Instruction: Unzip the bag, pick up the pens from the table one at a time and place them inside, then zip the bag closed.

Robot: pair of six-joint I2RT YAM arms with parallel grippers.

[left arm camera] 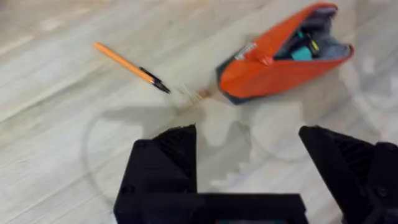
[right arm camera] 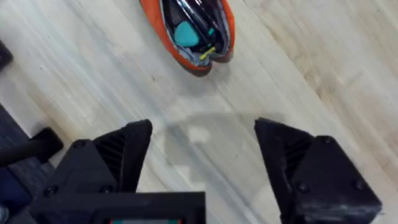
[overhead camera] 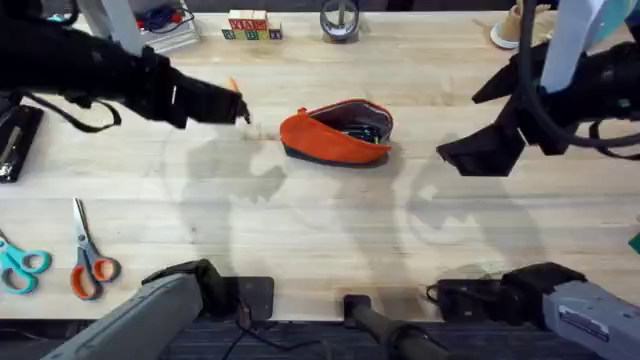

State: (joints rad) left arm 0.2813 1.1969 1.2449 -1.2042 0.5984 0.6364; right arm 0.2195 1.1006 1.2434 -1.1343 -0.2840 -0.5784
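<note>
1. Left tool [left arm camera: 249, 174], black and two-fingered, is spread wide with nothing between its fingers; in the overhead view its tip [overhead camera: 240, 108] hangs over the light wooden plank desk [overhead camera: 320, 240], to the left of the pouch.
2. Right tool [right arm camera: 202, 168] is likewise spread wide and empty; from overhead it [overhead camera: 480, 155] sits to the right of the pouch, apart from it.
3. Small oblong orange fabric bag with a dark navy bottom strip [overhead camera: 335, 133] lies near the desk's middle, its top zipper open, with dark lining and a teal item visible inside [right arm camera: 186, 31].
4. One slim orange pen with a dark tip [left arm camera: 130, 67] lies flat on the desk near the bag's [left arm camera: 280, 59] closed end, not touching it.
5. Orange-handled scissors [overhead camera: 90, 258] and teal-handled scissors [overhead camera: 20, 262] lie at the desk's left edge.
</note>
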